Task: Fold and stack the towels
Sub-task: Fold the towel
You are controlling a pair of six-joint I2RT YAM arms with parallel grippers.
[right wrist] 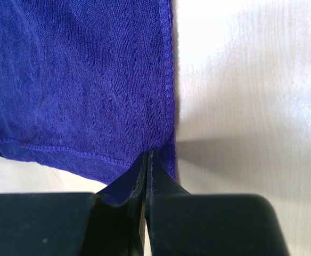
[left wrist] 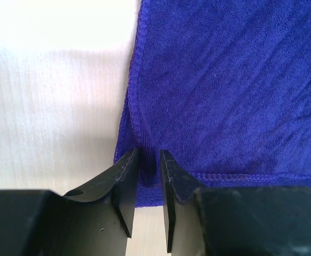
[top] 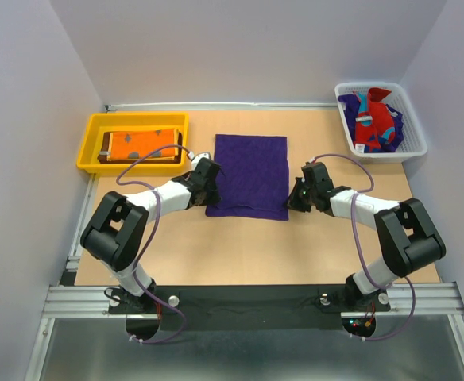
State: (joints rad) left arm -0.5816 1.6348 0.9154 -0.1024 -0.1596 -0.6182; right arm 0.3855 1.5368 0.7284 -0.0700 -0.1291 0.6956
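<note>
A deep purple towel (top: 249,175) lies flat on the table's middle, doubled along its near edge. My left gripper (top: 210,184) is at its near left corner. In the left wrist view the jaws (left wrist: 150,154) stand narrowly apart, around the towel's corner (left wrist: 224,90), not yet pinching it. My right gripper (top: 298,194) is at the near right corner. In the right wrist view it (right wrist: 147,154) is shut tight on the towel's edge (right wrist: 81,80). An orange printed towel (top: 141,144) lies folded on a dark brown one (top: 105,152). A red and teal towel (top: 373,123) lies crumpled with purple cloth.
The yellow tray (top: 89,151) at the back left holds the folded towels. The white mesh basket (top: 412,145) at the back right holds the crumpled ones. Grey walls enclose the table on three sides.
</note>
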